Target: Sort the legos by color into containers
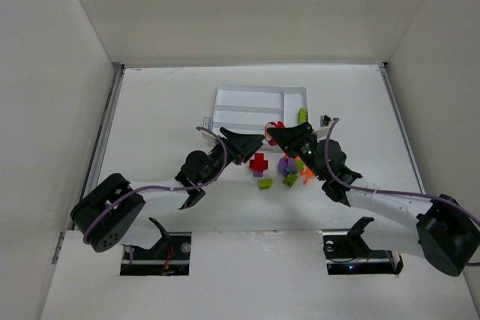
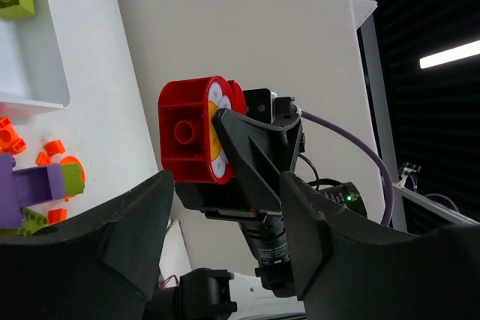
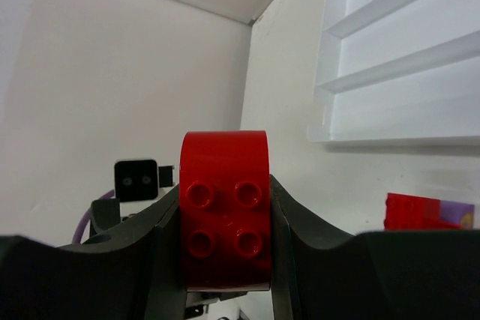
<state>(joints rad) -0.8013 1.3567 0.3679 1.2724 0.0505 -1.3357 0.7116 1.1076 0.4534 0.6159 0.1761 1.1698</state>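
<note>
Holding a red rounded brick (image 3: 225, 215) pinched between its fingers, the right end effector (image 1: 279, 134) sits at the near edge of the white tray (image 1: 240, 97). In the left wrist view the brick is off the counter (image 1: 157, 110).

The left end effector (image 1: 253, 142) is spread with nothing between its fingers. It faces the right one at close range.

Progress:
- One yellow-green brick (image 1: 302, 115) lies in the crosswise slot at the tray's right end.
- The three long slots look bare in the right wrist view.
- Unsorted in a loose cluster on the counter just near of the tray: a red cross-shaped piece (image 1: 259, 162), purple bricks (image 1: 285, 164), yellow-green bricks (image 1: 265, 183) and orange bits (image 1: 307, 174).

Judgement: early stage. One brick is placed, one red brick is in hand and not yet in a slot, and most of the pile is left to sort.
</note>
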